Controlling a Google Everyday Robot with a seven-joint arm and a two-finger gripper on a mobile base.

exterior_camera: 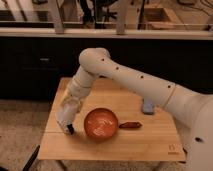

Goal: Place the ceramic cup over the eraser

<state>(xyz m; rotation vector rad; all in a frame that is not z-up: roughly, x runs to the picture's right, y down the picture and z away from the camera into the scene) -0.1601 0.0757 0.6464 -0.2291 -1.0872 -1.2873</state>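
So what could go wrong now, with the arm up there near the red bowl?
The pincer is well above the table's left side, near the red bowl, so a careless move down could knock the bowl toward the small reddish object. A dark block is held at the pincer's tip and might get dropped.

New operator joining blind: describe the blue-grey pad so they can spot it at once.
Start at the light wooden table, then its right side, past the round orange-red bowl. The blue-grey rectangular pad lies there under the white arm, far from the pincer at the left; nothing else there is bluish.
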